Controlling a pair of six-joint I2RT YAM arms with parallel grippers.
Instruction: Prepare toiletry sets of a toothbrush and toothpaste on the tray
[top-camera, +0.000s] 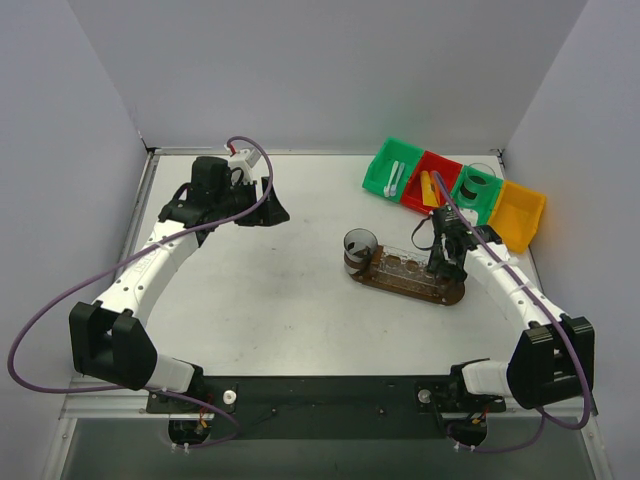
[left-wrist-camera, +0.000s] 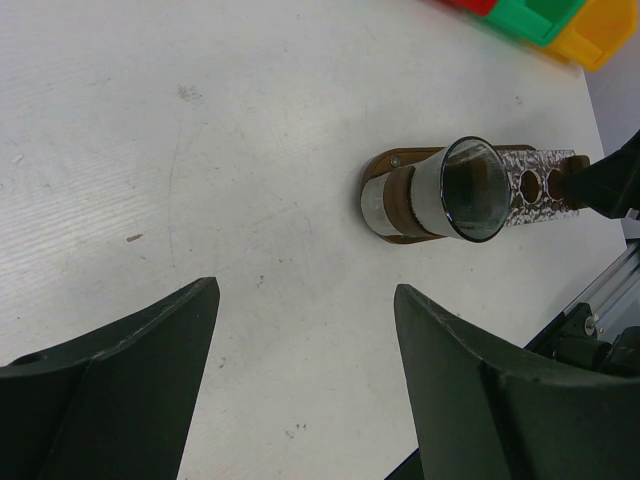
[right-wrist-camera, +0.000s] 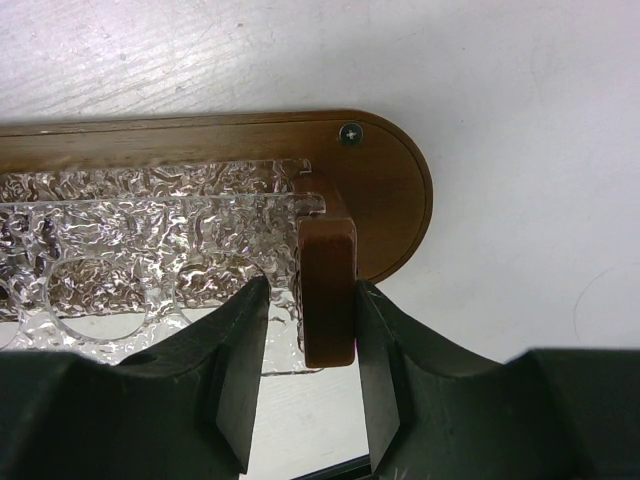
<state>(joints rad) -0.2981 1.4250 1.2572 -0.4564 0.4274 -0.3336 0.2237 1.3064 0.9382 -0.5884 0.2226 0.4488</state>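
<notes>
Dark brown wood marks the tray (top-camera: 395, 284), which lies flat on the white table (top-camera: 300, 290) right of centre, its long side running left to right and slightly toward the near edge. A clear textured plate (right-wrist-camera: 150, 230) pierced with round holes sits along its top. At its left end stands one small clear cup (top-camera: 359, 249), upright.

The right gripper (top-camera: 447, 264) is down at the tray's right end. In the right wrist view its two dark fingers (right-wrist-camera: 240, 360) stand open on either side of a short upright wooden block (right-wrist-camera: 328, 290) fixed to the tray just inside the rounded end, so it is not clamped on the tray.

The left gripper (top-camera: 272, 208) hangs over bare table at the back left, well apart from the tray, its jaws spread wide and holding nothing; its camera looks across at the cup (left-wrist-camera: 470, 190) and the tray (left-wrist-camera: 392, 210).

Behind the tray, in the far right corner, four plastic bins stand touching in a slanted row. The first green bin (top-camera: 378, 172) holds white toothbrushes (top-camera: 397, 178), the red bin (top-camera: 412, 196) holds the toothpaste (top-camera: 430, 188), the second green bin (top-camera: 470, 205) holds another clear cup (top-camera: 480, 180), and the yellow bin (top-camera: 522, 215) comes last. Nothing lies between the bins and the tray but the right arm.
</notes>
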